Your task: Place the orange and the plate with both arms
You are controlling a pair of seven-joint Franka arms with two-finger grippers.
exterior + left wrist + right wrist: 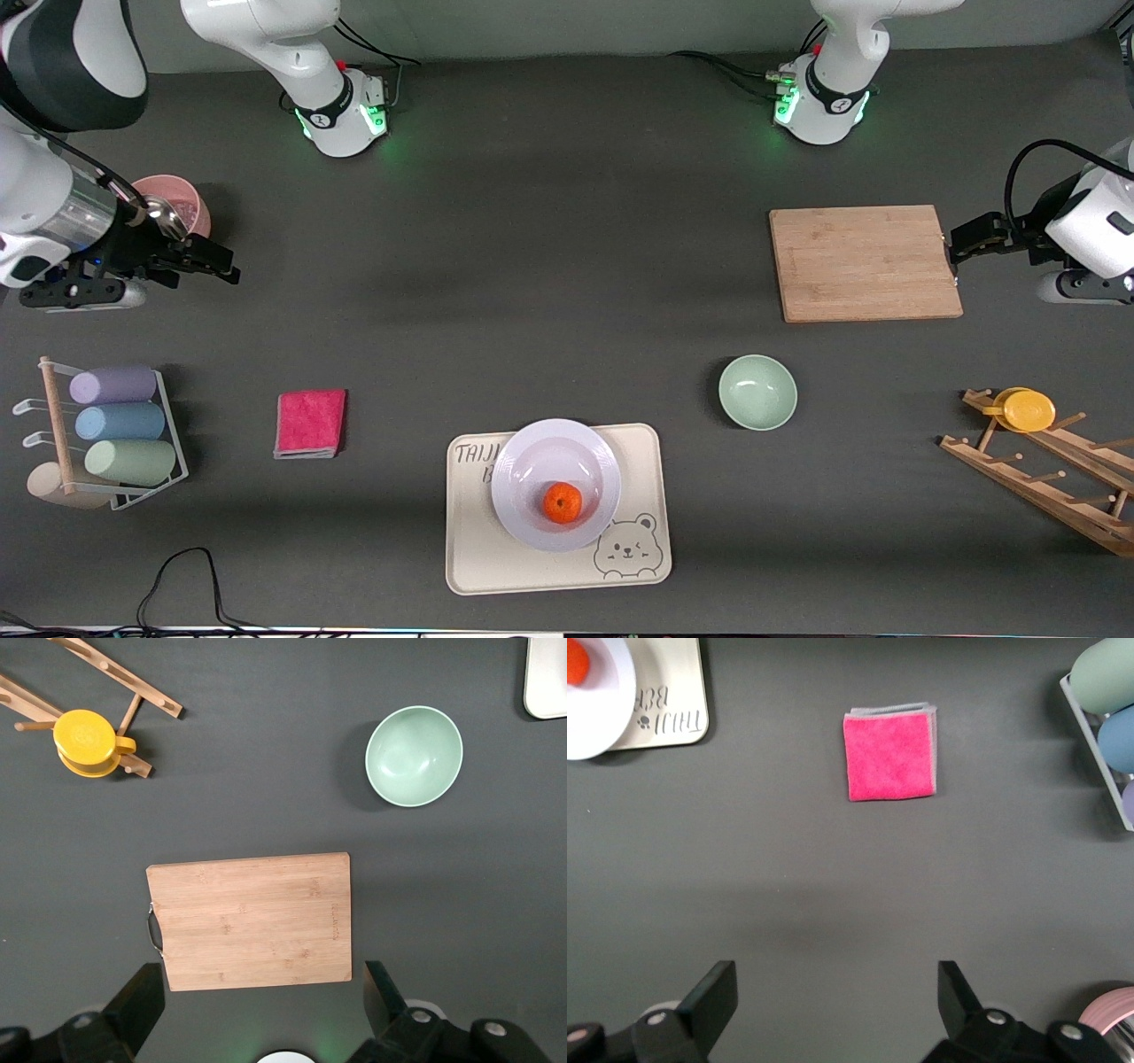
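The orange lies in the white plate, which sits on the cream bear tray near the front camera. The orange, plate and tray also show at the edge of the right wrist view. My right gripper is open and empty in the air over bare table by a pink bowl; its fingers frame bare table in the right wrist view. My left gripper is open and empty beside the cutting board's handle end; it shows in the left wrist view.
A wooden cutting board and a pale green bowl lie toward the left arm's end, with a wooden rack holding a yellow cup. A pink cloth, a wire rack of cups and a pink bowl lie toward the right arm's end.
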